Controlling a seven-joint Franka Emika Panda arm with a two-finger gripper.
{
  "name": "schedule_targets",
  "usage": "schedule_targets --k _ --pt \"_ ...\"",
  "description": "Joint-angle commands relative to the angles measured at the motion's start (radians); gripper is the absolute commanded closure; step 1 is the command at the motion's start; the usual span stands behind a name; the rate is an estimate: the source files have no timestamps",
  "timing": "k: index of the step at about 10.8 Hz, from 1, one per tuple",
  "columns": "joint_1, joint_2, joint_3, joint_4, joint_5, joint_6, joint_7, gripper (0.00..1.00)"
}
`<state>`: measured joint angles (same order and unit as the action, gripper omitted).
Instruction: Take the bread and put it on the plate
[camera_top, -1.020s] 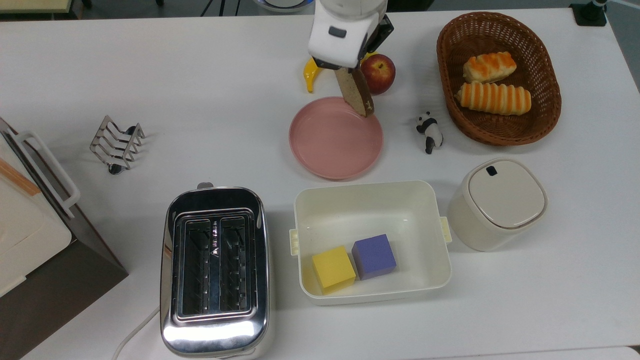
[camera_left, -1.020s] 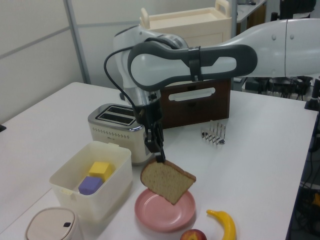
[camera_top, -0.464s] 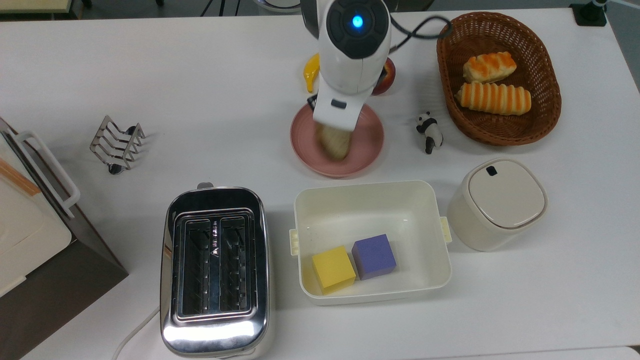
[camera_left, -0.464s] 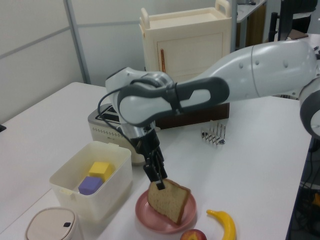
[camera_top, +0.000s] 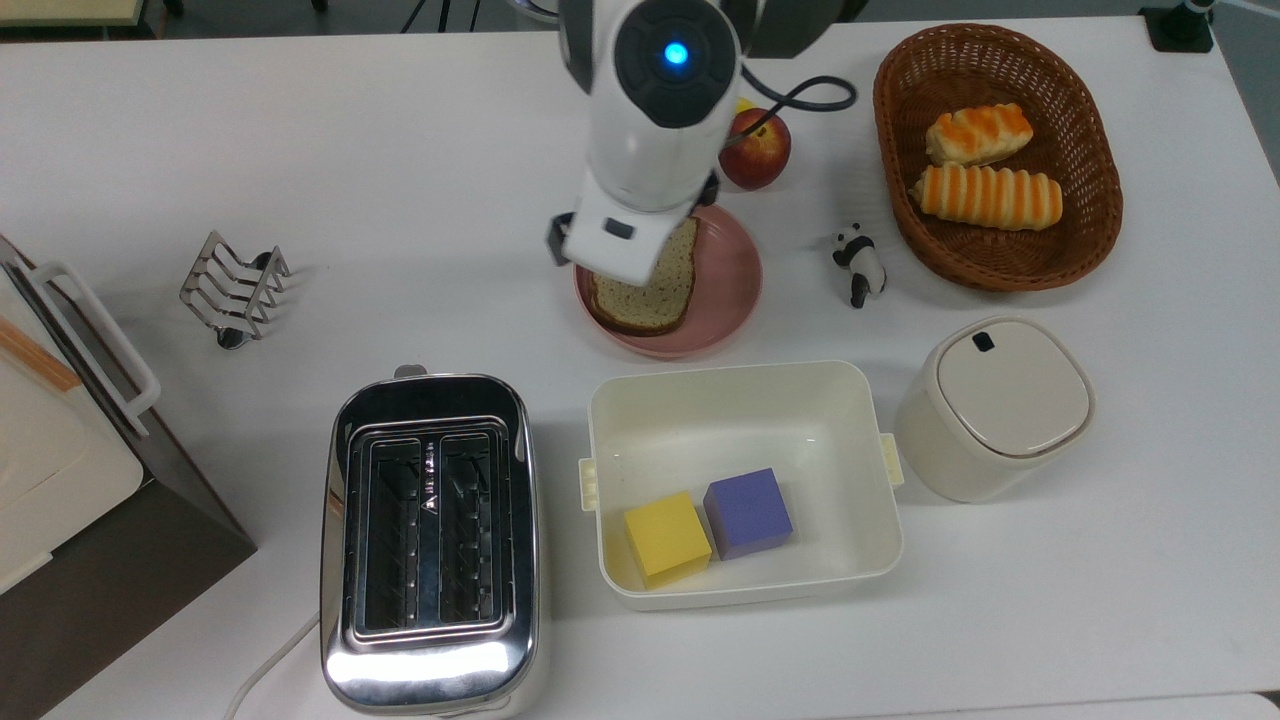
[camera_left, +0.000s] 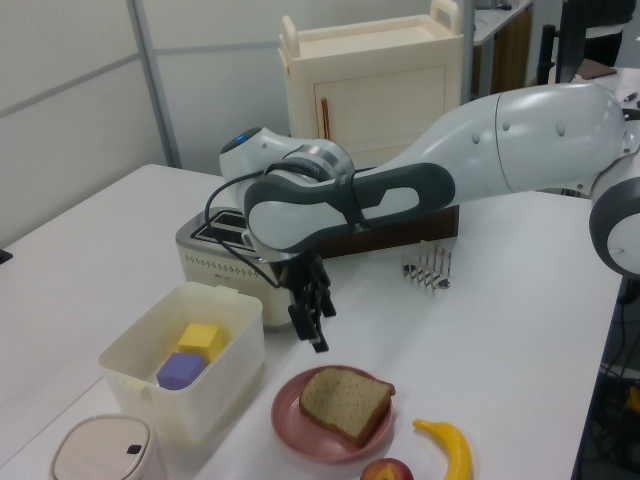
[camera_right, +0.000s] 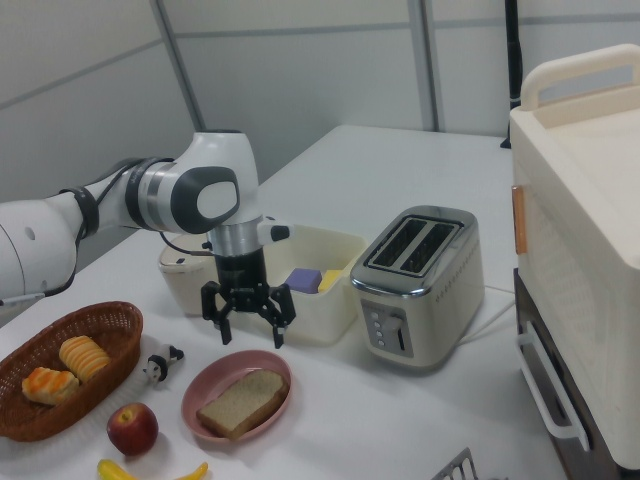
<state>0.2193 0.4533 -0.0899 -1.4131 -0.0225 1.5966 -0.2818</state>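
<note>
White tabletop is carrying a toaster (camera_right: 420, 285), and the bread (camera_right: 241, 403) is lying flat inside the pink plate (camera_right: 205, 385) (task looks done). Above it the gripper (camera_right: 248, 322) is hanging spread wide and empty, presumably having let go so the slice could settle.

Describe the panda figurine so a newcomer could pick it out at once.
Start at the brown wicker basket holding the striped rolls. Between it and the pink plate stands the panda figurine, alone on the white table. It is the one black-and-white thing there, about as long as the red apple nearby but slimmer.
</note>
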Motion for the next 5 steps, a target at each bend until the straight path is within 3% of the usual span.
schedule_targets --k 1,5 --pt "-0.005 -0.056 -0.027 -0.02 -0.109 0.019 0.142 0.0" --pt "-0.06 -0.215 -0.051 -0.021 -0.097 0.017 0.318 0.0"
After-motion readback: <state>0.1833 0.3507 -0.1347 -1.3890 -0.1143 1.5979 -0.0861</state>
